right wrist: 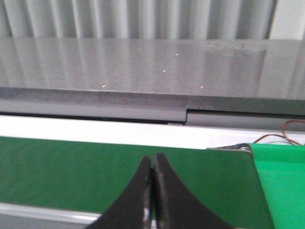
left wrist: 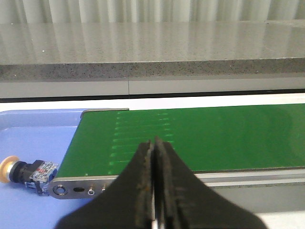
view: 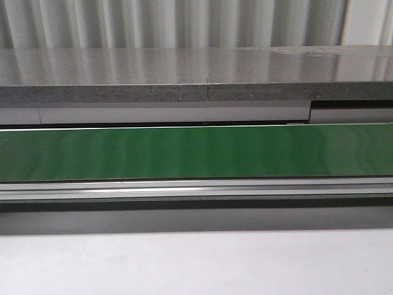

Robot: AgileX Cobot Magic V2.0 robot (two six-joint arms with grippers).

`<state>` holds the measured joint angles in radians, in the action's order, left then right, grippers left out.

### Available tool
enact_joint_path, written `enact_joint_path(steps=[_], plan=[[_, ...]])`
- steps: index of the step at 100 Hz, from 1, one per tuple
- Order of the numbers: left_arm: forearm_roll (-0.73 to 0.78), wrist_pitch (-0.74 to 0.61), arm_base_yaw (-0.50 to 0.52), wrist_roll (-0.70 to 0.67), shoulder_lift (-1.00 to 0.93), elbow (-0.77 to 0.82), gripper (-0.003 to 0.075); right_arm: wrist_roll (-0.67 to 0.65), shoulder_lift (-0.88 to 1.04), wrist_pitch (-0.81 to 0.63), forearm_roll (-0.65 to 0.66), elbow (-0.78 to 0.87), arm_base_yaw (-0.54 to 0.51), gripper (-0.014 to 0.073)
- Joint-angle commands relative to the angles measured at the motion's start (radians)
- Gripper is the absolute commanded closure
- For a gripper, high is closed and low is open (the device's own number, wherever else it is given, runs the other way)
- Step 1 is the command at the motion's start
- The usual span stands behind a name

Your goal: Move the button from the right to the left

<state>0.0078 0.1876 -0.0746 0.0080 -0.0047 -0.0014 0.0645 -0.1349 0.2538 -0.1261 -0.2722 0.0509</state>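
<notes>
Left gripper (left wrist: 155,148) pinched tight, empty, above the green belt (left wrist: 200,138). Right gripper (right wrist: 152,164) likewise. Button (left wrist: 26,171) lies lower left on the blue tray (left wrist: 33,138).

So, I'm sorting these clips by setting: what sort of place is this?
Most likely a factory-style conveyor workcell or lab mock-up. A long green belt runs in a metal frame, a push-button lies on a blue tray past the belt's end, and corrugated sheet lines the back.

A corrugated pale metal wall (view: 184,21) stands at the back, with a long grey speckled stone ledge (view: 153,70) catching soft streaks of light below it.
</notes>
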Motion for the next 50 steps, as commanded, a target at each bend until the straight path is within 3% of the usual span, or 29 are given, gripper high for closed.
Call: enact_joint_path(steps=[1,16,46,50], plan=[[-0.001,-0.090,0.002,-0.008,-0.035,0.025,0.0740,-0.050,-0.013,-0.220,0.049,0.030,-0.037,0.0659],[-0.001,-0.090,0.002,-0.008,-0.035,0.025,0.0740,-0.102,-0.013,-0.342,0.110,0.112,-0.095,0.0659],[-0.001,-0.091,0.002,-0.008,-0.035,0.025,0.0740,-0.113,0.088,-0.391,0.111,0.288,-0.148,0.0659],[-0.001,-0.091,0.002,-0.008,-0.035,0.025,0.0740,-0.113,0.117,-0.330,0.117,0.283,-0.148,0.0659]])
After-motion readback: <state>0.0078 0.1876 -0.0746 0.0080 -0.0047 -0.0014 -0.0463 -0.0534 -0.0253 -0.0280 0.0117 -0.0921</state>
